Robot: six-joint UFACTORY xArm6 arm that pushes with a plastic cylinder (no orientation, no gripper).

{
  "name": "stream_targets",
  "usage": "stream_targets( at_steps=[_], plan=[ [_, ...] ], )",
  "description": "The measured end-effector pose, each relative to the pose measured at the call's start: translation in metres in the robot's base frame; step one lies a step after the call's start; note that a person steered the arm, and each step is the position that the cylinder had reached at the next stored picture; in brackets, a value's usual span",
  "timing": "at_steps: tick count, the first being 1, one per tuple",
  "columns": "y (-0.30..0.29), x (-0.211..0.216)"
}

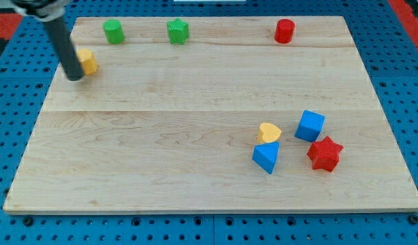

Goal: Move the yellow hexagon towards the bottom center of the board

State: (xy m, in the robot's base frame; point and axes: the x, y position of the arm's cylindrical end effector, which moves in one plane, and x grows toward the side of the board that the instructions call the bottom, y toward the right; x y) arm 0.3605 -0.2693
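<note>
Bright, even overhead light, faint soft shadows beneath blocks, mild blur, no glare.

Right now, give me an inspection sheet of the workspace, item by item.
Surface: pale wooden board, flat, unmarked.
Job's things: yellow hexagon block near the view's top-left edge; my tip touching its left side.
Clutter: green cylinder, green ridged block, red cylinder along the top; yellow heart, blue cube, blue wedge, red star clustered lower right.
Hand: nothing seen.
Cables: nothing seen.
Surroundings: blue perforated base.
</note>
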Motion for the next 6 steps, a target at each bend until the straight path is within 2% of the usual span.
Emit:
stream_targets(
  at_steps=[1, 2, 3, 4, 5, 6],
  plan=[
    [-0.029, -0.029],
    [0.015, -0.049],
    [0.094, -0.048],
    [0.13, -0.031],
    [0.079, -0.029],
    [0.118, -0.007]
  ],
)
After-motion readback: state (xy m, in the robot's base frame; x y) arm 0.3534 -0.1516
